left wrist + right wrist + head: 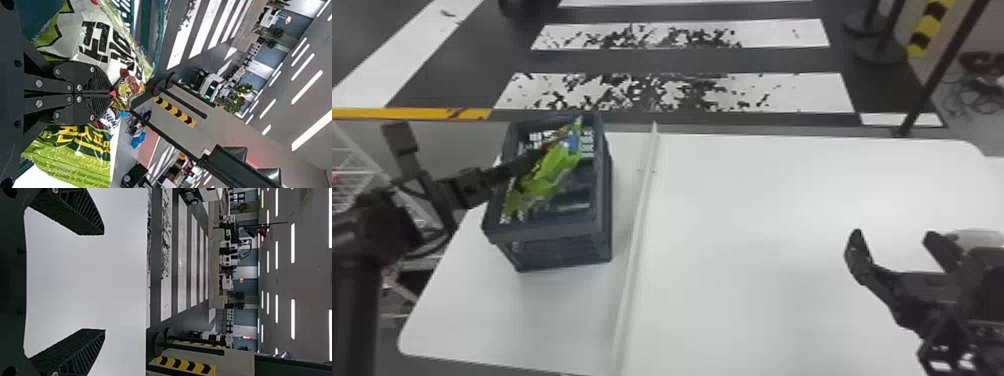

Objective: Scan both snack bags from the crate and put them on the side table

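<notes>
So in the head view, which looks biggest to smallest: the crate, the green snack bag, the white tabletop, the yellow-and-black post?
1. White tabletop
2. Crate
3. Green snack bag
4. Yellow-and-black post, though it stands farther away, so it may really be bigger than it looks.

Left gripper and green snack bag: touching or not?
Touching. The left wrist view shows it: the left gripper is shut on the green snack bag, with film spreading out on both sides.
</notes>
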`<state>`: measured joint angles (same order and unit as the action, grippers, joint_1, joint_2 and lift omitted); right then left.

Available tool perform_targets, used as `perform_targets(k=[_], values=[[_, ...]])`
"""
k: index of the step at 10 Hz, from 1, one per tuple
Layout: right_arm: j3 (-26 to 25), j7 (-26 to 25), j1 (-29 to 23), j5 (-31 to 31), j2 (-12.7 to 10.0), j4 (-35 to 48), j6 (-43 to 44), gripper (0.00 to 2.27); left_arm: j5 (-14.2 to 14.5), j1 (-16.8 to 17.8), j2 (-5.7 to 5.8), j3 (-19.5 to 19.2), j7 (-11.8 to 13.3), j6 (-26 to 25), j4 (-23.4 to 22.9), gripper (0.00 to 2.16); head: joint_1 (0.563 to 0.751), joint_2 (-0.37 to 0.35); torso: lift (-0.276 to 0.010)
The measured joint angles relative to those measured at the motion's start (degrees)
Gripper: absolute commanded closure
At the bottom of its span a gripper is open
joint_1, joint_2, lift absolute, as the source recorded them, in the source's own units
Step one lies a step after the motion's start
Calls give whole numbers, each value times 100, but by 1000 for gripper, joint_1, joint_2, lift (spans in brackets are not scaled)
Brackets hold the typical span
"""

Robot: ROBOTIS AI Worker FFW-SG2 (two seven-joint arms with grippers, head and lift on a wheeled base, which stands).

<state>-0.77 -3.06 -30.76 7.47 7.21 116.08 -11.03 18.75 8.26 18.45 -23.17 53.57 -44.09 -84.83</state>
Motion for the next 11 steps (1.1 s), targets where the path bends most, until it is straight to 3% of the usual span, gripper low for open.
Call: perform_targets(k=[2, 6, 9, 11], values=[[6, -1, 53, -8, 0, 11, -142, 33, 90, -283, -47, -146, 44, -115, -238, 2132, 695, 111, -87], [43, -1, 105, -68, 0, 13, -271, 33, 666, -469, -105, -401, 59, -190, -636, 2132, 695, 115, -87], [34, -1, 106, -83, -19, 19, -282, 36, 1028, -588, -200, -399, -205, -287, -1332, 2132, 695, 92, -87], [5, -8, 101, -88, -33, 43, -282, 36, 1157, -603, -382, -167, -459, -411, -1996, 2135, 695, 62, -87]])
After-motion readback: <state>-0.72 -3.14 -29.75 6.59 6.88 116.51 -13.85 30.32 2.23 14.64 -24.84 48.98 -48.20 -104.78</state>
